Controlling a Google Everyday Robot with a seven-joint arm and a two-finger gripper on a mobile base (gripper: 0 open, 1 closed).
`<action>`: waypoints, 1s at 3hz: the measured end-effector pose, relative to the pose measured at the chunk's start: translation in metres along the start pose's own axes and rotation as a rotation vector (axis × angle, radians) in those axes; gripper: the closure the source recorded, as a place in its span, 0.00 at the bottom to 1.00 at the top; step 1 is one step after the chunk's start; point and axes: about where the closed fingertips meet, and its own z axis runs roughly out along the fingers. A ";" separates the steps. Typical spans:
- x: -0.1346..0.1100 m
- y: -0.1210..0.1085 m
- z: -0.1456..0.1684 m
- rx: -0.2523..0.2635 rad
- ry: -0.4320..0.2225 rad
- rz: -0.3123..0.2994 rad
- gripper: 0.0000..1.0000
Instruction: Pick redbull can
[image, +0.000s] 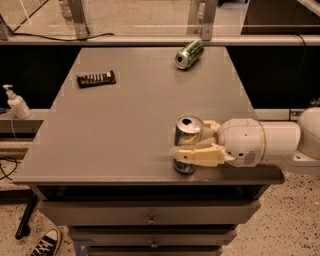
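- redbull can (186, 134) stands upright near the table's (125, 125) front edge, long axis vertical, top up.
- gripper (191, 144) reaches in from the right, fingers (197, 155) clasping it.

A grey table (125, 130) fills the middle, with drawers (150, 218) under its front edge at 6 o'clock. A metal rail (150, 41) runs behind it at 12 o'clock, carrying two upright posts (78, 17). The speckled floor (292, 220) shows at 5 o'clock. A pump bottle (17, 103) stands at 9 o'clock and a sneaker (47, 244) lies at 7 o'clock. At 4 o'clock the gripper (190, 140) clasps the redbull can (188, 126).
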 end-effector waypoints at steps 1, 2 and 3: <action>-0.013 -0.005 0.002 -0.007 0.144 -0.055 0.88; -0.031 -0.015 0.014 -0.042 0.357 -0.157 1.00; -0.052 -0.027 0.026 -0.064 0.548 -0.274 1.00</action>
